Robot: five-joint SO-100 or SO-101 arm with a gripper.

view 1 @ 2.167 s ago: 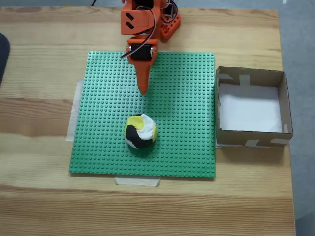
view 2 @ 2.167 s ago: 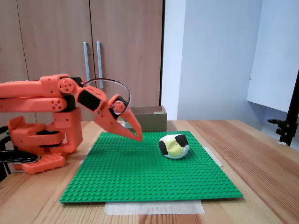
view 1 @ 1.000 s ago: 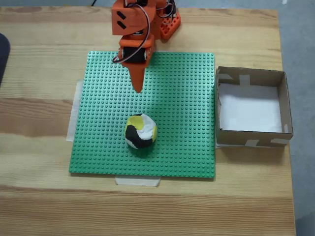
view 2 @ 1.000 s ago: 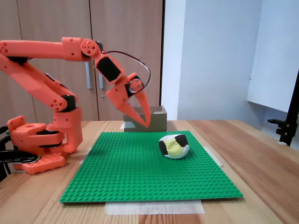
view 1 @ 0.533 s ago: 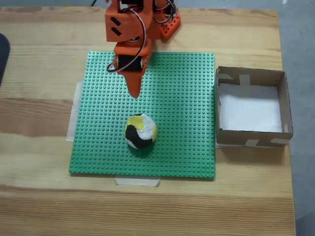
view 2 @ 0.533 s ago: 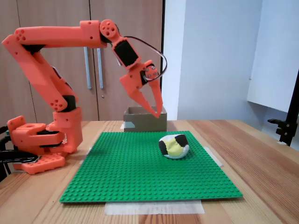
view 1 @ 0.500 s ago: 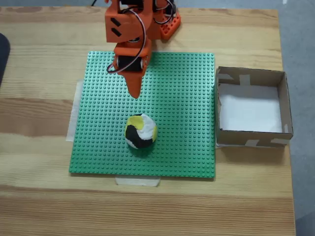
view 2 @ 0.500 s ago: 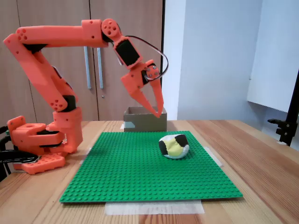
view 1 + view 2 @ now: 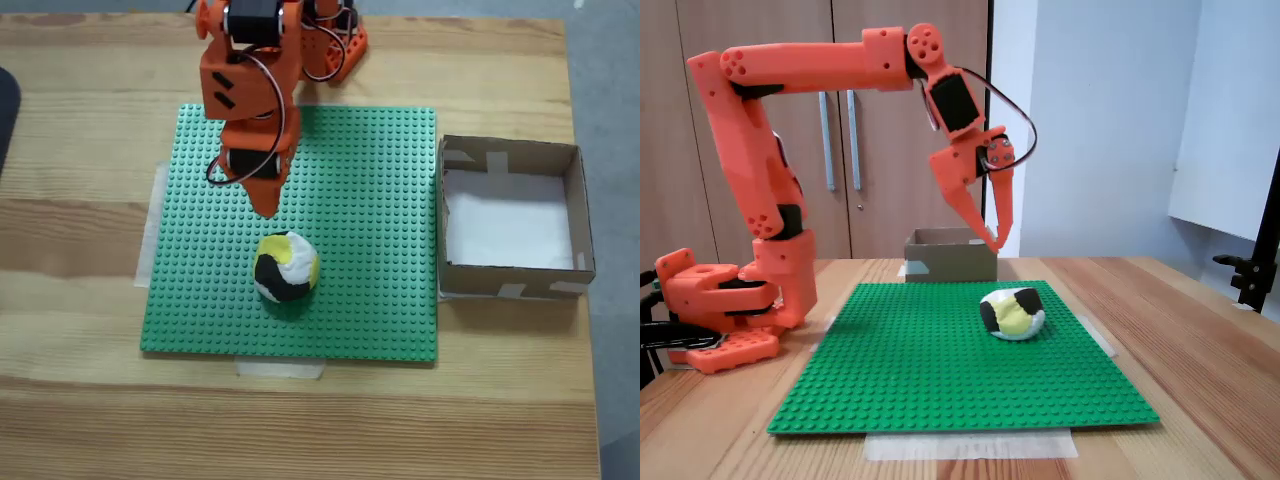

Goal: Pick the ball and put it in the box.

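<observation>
Since the earlier frames the orange arm has risen and reached forward, carrying its gripper [image 9: 997,243] toward the ball; ball and box lie as before. On the wooden tabletop [image 9: 80,250], the green studded baseplate [image 9: 370,200] carries the small yellow, black and white ball [image 9: 286,266] just in front of its middle. The fingers [image 9: 265,203] hang above the plate just behind the ball, tips drawn nearly together, holding nothing. Right of the plate, touching its edge, sits the shallow brown cardboard box [image 9: 580,215].
</observation>
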